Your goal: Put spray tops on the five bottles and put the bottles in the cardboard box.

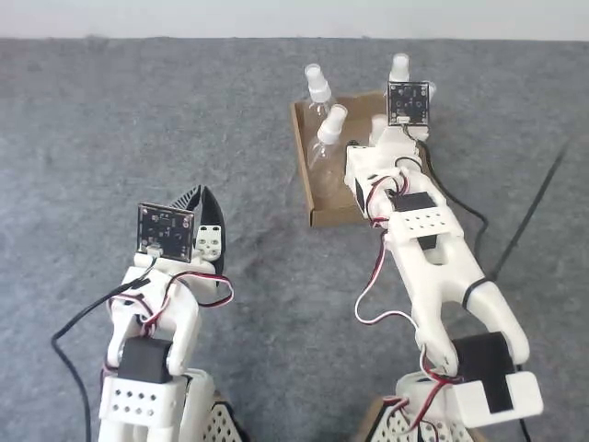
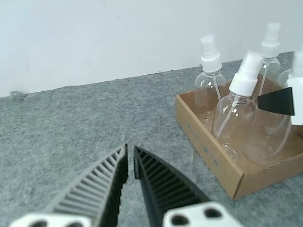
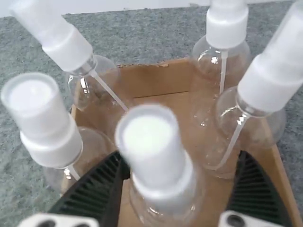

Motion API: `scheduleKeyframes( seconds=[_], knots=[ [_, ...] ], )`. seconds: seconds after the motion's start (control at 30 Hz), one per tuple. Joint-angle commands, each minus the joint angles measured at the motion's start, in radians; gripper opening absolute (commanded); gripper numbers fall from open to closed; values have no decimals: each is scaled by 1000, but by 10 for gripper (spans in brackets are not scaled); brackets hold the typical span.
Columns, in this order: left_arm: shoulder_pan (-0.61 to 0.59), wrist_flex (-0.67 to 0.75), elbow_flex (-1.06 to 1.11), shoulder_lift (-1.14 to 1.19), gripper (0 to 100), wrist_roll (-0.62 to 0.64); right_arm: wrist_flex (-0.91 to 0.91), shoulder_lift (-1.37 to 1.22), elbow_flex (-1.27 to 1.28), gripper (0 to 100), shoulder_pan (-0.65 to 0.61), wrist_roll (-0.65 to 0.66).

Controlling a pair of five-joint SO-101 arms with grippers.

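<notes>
Inside the cardboard box (image 1: 309,184): five bottles (image 2: 210,80), upright, spray tops (image 3: 61,38) on. Astride the bottle (image 3: 151,142) by the box's near wall: right gripper (image 3: 182,165), fingers apart, not clamping. Well outside the box: left gripper (image 2: 131,150), fingers together, empty. Seemingly left only to close the right gripper's fingers on the bottle.

5 bottles (image 3: 151,146) stand inside the cardboard box (image 3: 161,78).
</notes>
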State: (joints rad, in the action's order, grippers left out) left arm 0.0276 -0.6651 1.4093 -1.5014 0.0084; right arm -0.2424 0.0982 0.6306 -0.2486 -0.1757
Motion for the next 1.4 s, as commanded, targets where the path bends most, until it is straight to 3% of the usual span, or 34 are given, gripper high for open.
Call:
scheduleKeyframes(
  seconds=[0.0, 0.5, 0.8, 0.97, 1.1, 1.2, 1.37],
  knots=[
    [2, 25, -7, 6, 12, 18, -35, 44, -83, 282, -7, 20],
    [0, 25, -7, 6, 12, 18, -271, 236, -258, 282, 2, 106],
    [-6, 25, -7, -2, 12, 18, -590, 410, -367, 277, 4, 106],
    [-40, 26, -16, -3, 12, 18, -757, 526, -365, 144, 4, 106],
    [-140, 17, -81, -3, 12, 21, -854, 627, -298, 48, 4, 106],
    [-207, -31, -140, -3, 13, 23, -878, 740, -180, 31, 4, 115],
    [-255, -137, -176, -3, 13, 18, -872, 1001, 118, 28, 1, 267]
  ],
)
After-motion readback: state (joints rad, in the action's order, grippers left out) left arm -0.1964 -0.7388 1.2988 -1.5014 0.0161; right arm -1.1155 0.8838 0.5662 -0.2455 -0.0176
